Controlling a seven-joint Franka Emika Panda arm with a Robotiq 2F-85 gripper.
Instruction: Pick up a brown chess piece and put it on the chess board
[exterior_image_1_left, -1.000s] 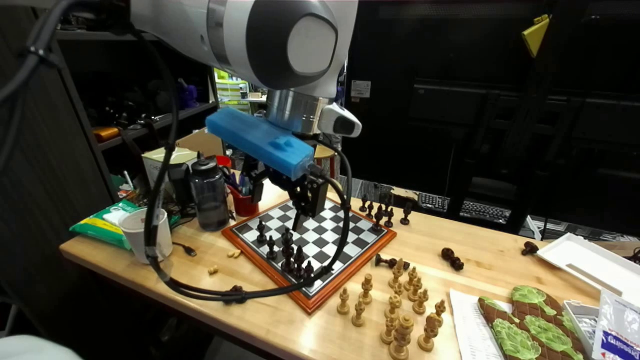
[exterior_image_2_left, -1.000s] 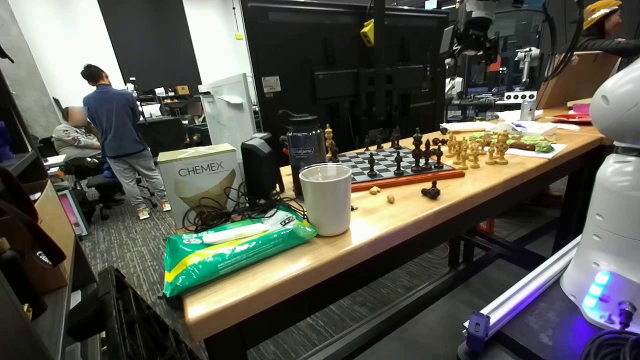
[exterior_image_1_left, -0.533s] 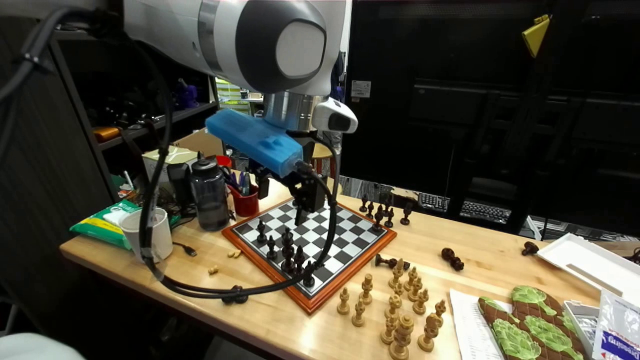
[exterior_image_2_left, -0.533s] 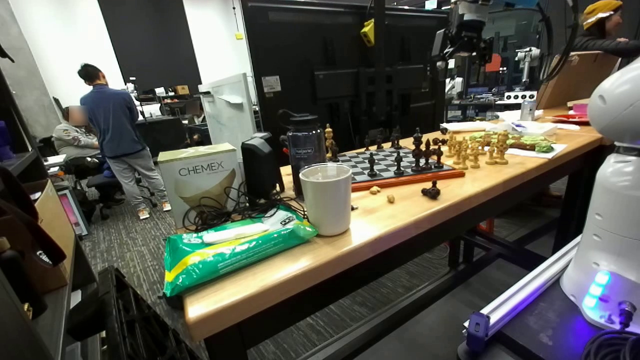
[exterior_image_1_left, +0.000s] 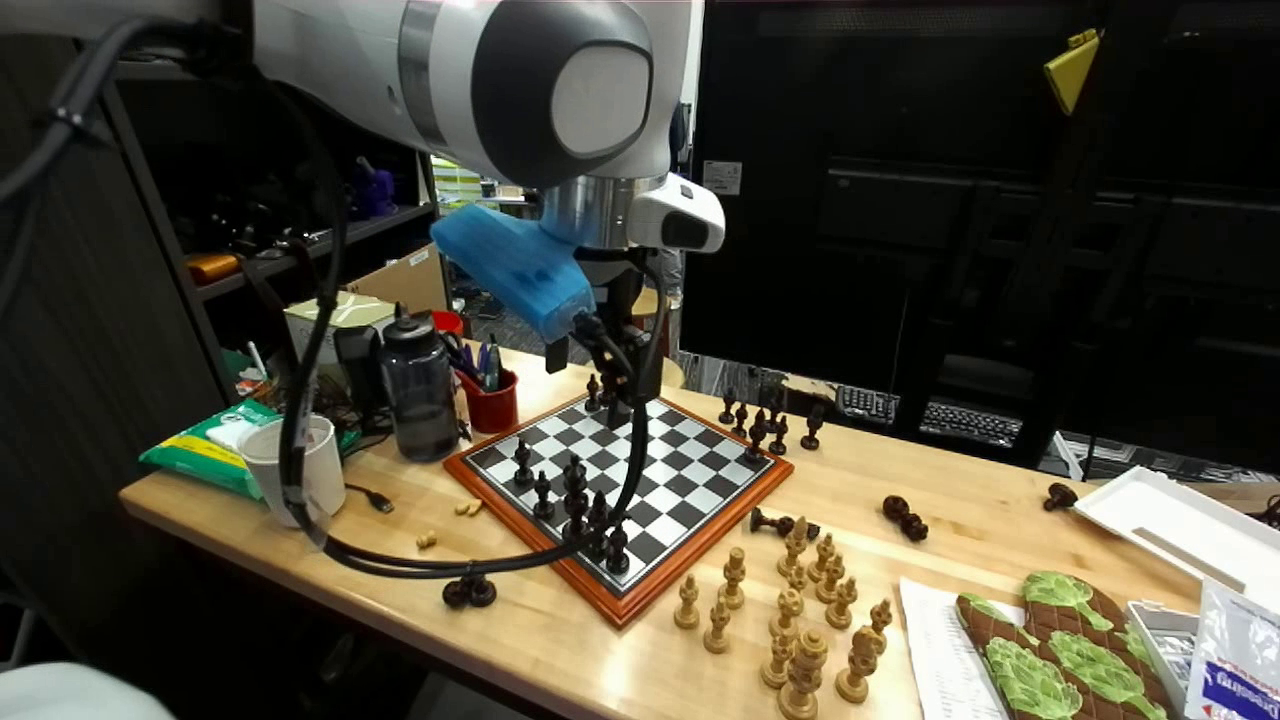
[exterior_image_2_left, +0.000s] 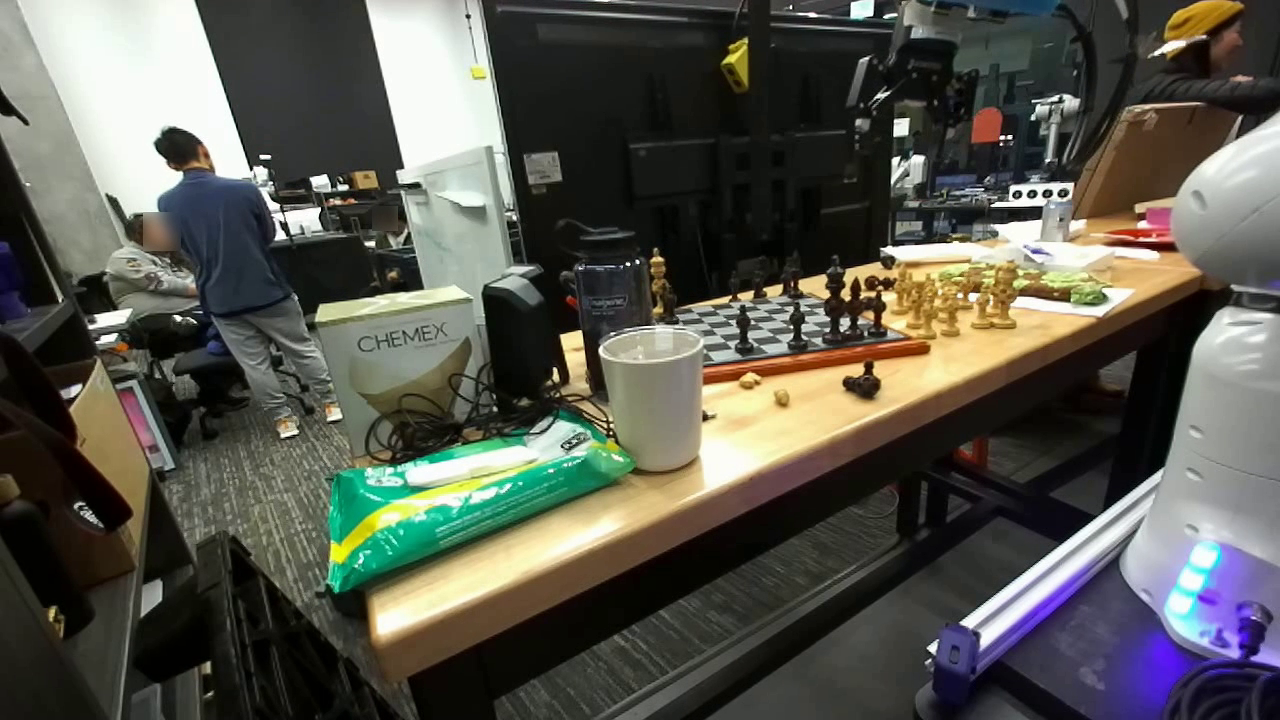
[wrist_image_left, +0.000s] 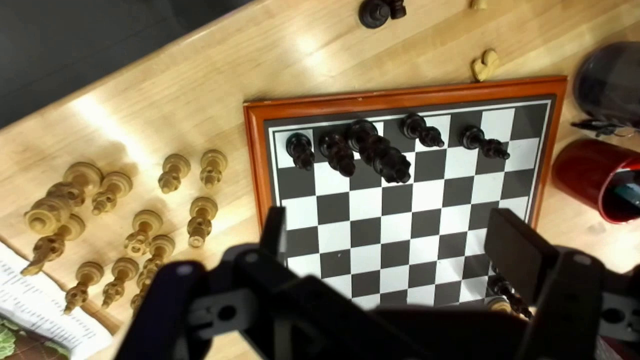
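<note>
Gripper (wrist_image_left: 392, 227) has turned and edged sideways, high over the table (exterior_image_1_left: 970, 500), since half a second ago. Jaws stand spread wide, the chess board (exterior_image_1_left: 690, 470) showing between them in the wrist view. Five dark brown pieces (wrist_image_left: 378, 152) stand along one edge of the board, a loose cluster of pale brown pieces (wrist_image_left: 144, 227) on the table just beside it.

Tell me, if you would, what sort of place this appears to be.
Likely a robotics lab: exterior views show this robot's white base, what looks like another robot arm in the background, and computer keyboards beyond the table.
</note>
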